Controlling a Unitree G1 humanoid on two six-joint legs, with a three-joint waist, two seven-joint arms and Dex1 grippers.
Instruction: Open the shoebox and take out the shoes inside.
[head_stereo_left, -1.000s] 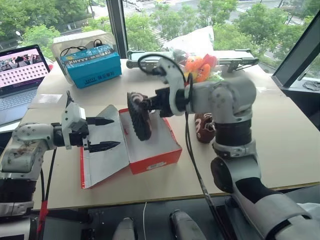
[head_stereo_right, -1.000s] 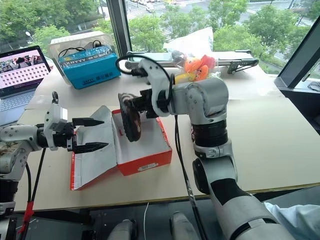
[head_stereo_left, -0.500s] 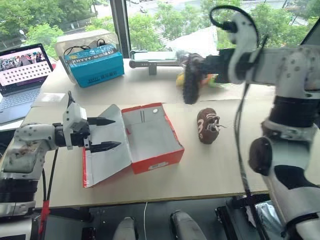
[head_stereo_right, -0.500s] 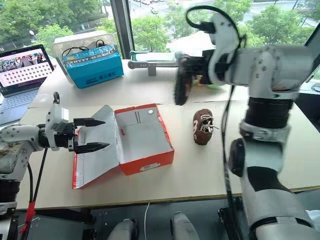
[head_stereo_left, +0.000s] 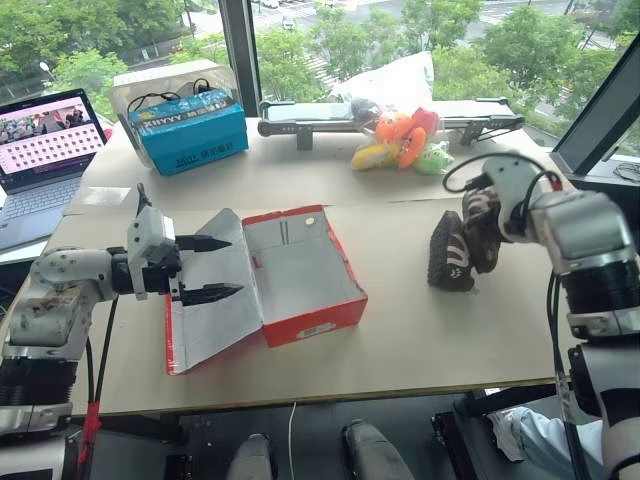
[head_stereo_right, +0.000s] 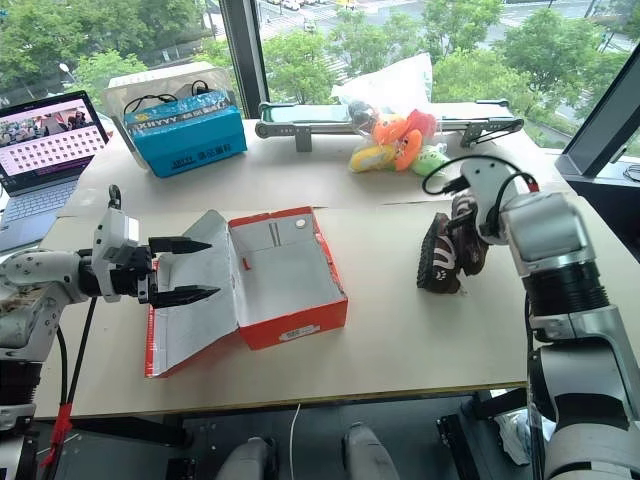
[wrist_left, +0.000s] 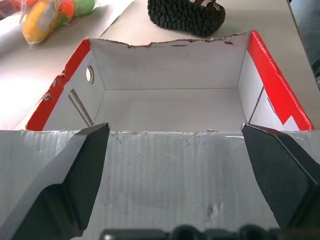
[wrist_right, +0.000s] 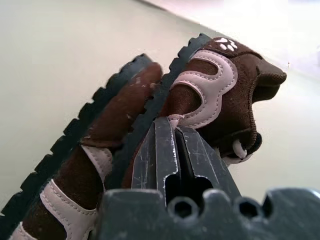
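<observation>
Over on the counter (head_stereo_left: 420, 330): blue box with white lettering (head_stereo_left: 189, 134) near the far left, open laptop (head_stereo_left: 45, 140) at the left edge, orange, yellow and green plush toys (head_stereo_left: 400, 138) by the window, long grey bar (head_stereo_left: 300, 113) behind them.

A pale bench (head_stereo_left: 400, 340) stands against large windows (head_stereo_left: 300, 40) with dark frames; daylight falls in, with green trees (head_stereo_left: 60, 40) outside. An open laptop (head_stereo_left: 40, 150) rests at its left end.
</observation>
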